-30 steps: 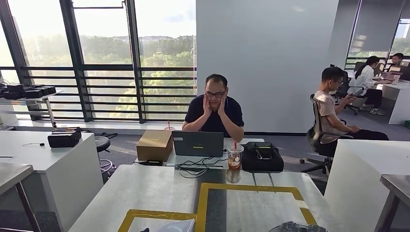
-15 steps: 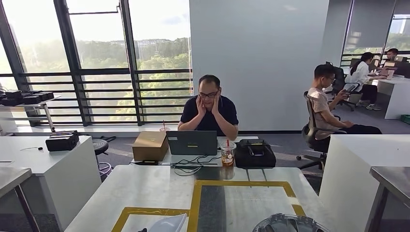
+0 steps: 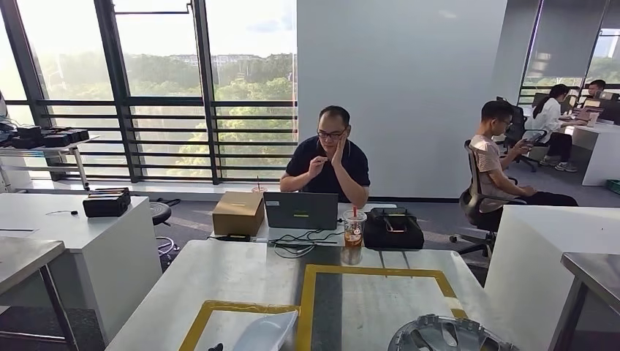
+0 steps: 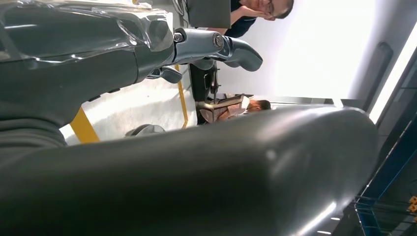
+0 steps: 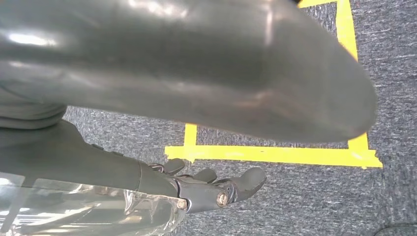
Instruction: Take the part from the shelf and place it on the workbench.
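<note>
Part (image 3: 450,338) shows more at near edge of workbench (image 3: 234,274) than half-second ago; camera shifted. Left hand (image 4: 196,46) and right hand (image 5: 211,189) are both empty. Placement done.

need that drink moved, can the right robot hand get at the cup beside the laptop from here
Probably not: the cup stands beside the laptop, across the whole workbench, while the right robot hand hangs over the floor.

laptop (image 3: 300,210) before seated person (image 3: 327,164) | cardboard box (image 3: 237,213) left | iced drink (image 3: 354,229), black bag (image 3: 393,229) right
</note>
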`<state>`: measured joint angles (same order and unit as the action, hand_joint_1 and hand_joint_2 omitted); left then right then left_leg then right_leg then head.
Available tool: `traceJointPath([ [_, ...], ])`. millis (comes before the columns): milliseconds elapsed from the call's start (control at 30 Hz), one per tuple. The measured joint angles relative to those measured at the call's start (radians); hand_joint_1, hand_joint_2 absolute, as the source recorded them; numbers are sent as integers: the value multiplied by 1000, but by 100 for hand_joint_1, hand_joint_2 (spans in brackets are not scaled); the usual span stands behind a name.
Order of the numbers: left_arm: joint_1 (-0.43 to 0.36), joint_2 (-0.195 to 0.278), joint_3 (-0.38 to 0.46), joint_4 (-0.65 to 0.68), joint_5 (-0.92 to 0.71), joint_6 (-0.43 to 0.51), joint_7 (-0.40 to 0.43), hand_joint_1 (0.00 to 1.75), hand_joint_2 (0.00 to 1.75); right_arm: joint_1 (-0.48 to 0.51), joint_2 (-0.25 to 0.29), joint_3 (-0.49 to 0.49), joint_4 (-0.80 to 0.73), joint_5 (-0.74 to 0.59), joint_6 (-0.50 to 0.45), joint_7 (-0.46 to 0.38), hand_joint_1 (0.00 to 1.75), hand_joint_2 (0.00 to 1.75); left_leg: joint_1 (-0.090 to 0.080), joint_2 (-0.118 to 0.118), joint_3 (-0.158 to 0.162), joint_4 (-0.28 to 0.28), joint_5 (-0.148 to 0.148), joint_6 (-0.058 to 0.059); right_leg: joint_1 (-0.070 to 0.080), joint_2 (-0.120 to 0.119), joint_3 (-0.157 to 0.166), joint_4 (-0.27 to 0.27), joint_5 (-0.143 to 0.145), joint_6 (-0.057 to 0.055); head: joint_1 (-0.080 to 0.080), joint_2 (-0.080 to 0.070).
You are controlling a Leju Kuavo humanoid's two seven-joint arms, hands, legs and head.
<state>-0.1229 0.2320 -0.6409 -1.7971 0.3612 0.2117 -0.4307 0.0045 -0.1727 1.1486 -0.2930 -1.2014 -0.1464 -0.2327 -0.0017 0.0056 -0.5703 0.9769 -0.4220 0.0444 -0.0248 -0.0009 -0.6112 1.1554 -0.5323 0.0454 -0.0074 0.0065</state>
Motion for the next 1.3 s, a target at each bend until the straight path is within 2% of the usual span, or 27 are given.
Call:
traceJointPath([
  [33,0,0,0,1,2,0,0,0,0,-1,-1,0,0,-1,-1,0,0,0,-1,0,-8,7,1,-3,1,0,44,-73,17,2,1,0],
  [67,-1,0,0,1,3,0,0,0,0,-2,-1,0,0,-2,-1,0,0,0,-3,0,-14,15,2,-7,1,1,74,-128,30,-1,1,0],
  [100,-2,0,0,0,3,0,0,0,0,-2,-2,0,0,-2,-2,1,0,0,-4,0,-20,21,4,-12,3,2,88,-157,37,-8,0,0],
  [200,-4,0,-1,1,4,1,-1,0,0,-1,-1,1,0,-3,-5,1,0,0,-2,-1,-29,26,12,-30,5,2,81,-160,51,-33,-2,0],
  [233,-4,1,-1,1,4,1,-2,0,0,-2,0,2,-1,-3,-5,1,0,0,0,-2,-34,37,0,-36,4,1,78,-161,57,-41,-2,0],
  [300,-4,2,-1,1,5,3,-2,0,0,-3,0,4,-1,-3,-5,1,0,0,5,-3,-64,114,-64,-47,0,0,68,-161,71,-52,-5,0],
  [367,-3,3,-1,1,6,3,-3,0,0,-2,0,5,-1,-3,-5,1,0,0,10,-4,-109,249,-147,-55,3,0,51,-160,83,-56,-8,0],
  [400,-3,4,-1,1,7,4,-3,0,0,-2,0,6,-1,-3,-5,1,0,0,11,-4,-123,301,-171,-57,5,0,42,-160,89,-56,-8,0],
  [433,-3,4,-1,1,7,4,-3,0,0,-1,0,6,-1,-3,-5,1,0,0,12,-4,-120,320,-179,-57,6,0,34,-160,95,-55,-9,0],
  [467,-3,5,-1,1,7,4,-3,0,0,-1,0,7,-1,-3,-5,1,0,0,12,-4,-97,297,-168,-54,8,0,27,-160,101,-55,-9,0],
  [567,-4,5,-1,1,8,4,-3,0,0,-2,3,9,-1,-3,-5,1,0,0,5,-5,44,81,-103,-34,11,1,15,-161,118,-48,-9,0],
  [600,-6,5,-1,1,8,4,-3,0,0,-2,3,9,-2,-3,-5,1,0,0,0,-6,73,32,-92,-27,11,1,13,-162,123,-43,-10,0],
  [633,-7,5,-1,1,8,4,-4,0,0,-2,4,10,-2,-3,-5,1,0,0,-4,-6,83,11,-88,-21,11,0,12,-163,128,-37,-10,0],
  [733,-9,6,0,0,10,4,-6,0,0,-2,4,13,-2,-3,-5,1,0,0,-6,-4,74,-3,-63,-6,10,0,6,-164,138,-20,-10,0],
  [800,-10,5,1,-1,10,4,-6,0,0,-2,3,14,-2,-3,-5,1,0,0,-2,0,61,-17,-37,6,11,0,-20,-110,91,-24,-7,0],
  [867,-11,4,0,-1,10,4,-6,0,0,-2,2,14,-2,-3,-5,1,0,0,-3,1,38,-19,-17,12,8,1,-66,19,5,-31,-4,0],
  [900,-10,4,0,-1,10,4,-6,0,0,-2,2,14,-2,-3,-5,1,0,0,-3,1,24,-18,-7,12,7,1,-84,83,-25,-28,-4,0],
  [933,-10,4,-1,-1,10,4,-6,0,0,-1,1,14,-2,-3,-5,1,0,0,-3,1,11,-18,2,11,6,1,-89,124,-37,-21,-3,0],
  [967,-10,4,-1,-1,10,4,-6,0,0,-1,0,15,-2,-3,-5,1,0,0,-3,1,0,-17,10,9,3,0,-74,127,-31,-10,-2,0],
  [1000,-10,4,-2,-1,10,4,-6,0,0,-1,-1,15,-2,-3,-5,1,0,0,-2,1,-11,-14,17,6,1,0,-39,87,-13,2,-2,0],
  [1033,-10,4,-2,-1,10,4,-6,0,0,-2,-2,15,-2,-3,-5,1,0,0,-1,1,-20,-10,22,2,-2,0,13,15,8,13,-1,0],
  [1067,-10,4,-2,-1,10,4,-6,0,0,-3,-3,15,-3,-3,-5,1,0,0,-1,1,-30,-2,26,-3,-3,1,66,-65,19,17,0,0],
  [1100,-10,4,-3,-1,10,3,-6,0,0,-3,-3,15,-3,-4,-4,1,0,0,-2,1,-38,6,29,-8,-3,3,103,-125,24,15,0,0],
  [1133,-10,4,-3,-2,10,3,-6,0,0,-4,-3,15,-3,-4,-4,1,0,0,-3,1,-45,14,31,-13,-2,6,122,-161,22,9,1,0],
  [1233,-9,5,-3,-2,11,3,-7,0,0,-2,-3,16,-3,-6,-4,1,0,0,-1,-1,-55,25,36,-30,-2,10,113,-168,25,-17,1,0],
  [1267,-8,6,-3,-2,11,3,-7,0,0,-2,-3,16,-3,-6,-4,1,0,0,2,-2,-61,38,20,-36,-4,8,108,-168,31,-27,0,0],
  [1300,-8,6,-2,-2,11,3,-7,0,0,-2,-3,16,-3,-6,-4,1,0,0,4,-3,-74,70,-11,-42,-6,7,103,-169,39,-37,-1,0],
])
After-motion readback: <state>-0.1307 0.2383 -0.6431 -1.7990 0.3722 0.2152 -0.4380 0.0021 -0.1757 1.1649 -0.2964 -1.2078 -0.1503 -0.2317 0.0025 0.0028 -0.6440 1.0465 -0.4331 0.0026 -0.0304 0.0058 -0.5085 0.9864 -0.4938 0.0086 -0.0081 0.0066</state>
